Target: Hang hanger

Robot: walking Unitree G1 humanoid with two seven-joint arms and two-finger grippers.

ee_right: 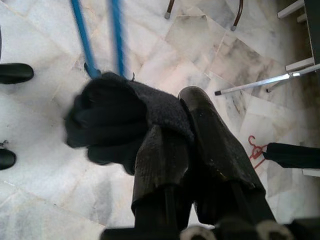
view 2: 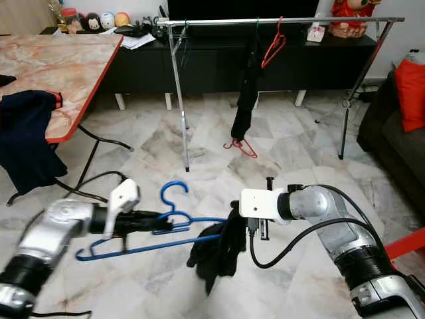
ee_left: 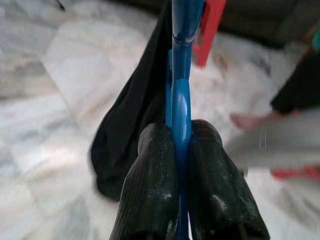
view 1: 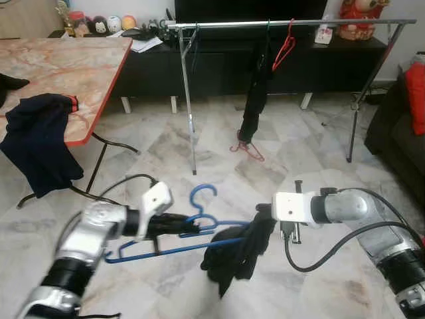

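Both end effectors hold a blue plastic hanger [view 1: 179, 236] with a black cloth garment [view 1: 239, 252] high over the marble floor [view 1: 292, 159].

The left end effector [ee_left: 181, 150] is clamped tight on the hanger's neck; the right end effector [ee_right: 187, 135] is pinched shut on the garment draped at the hanger's 3 o'clock end. At 12 o'clock stands a silver metal clothes rail [view 1: 285, 24], carrying a red hanger [view 1: 284, 45] and a dark hanging garment [view 1: 255, 100].

We hold both arms raised and forward, our left gripper [ee_left: 181, 150] clamped tight, our right gripper [ee_right: 186, 135] pinched closed too.
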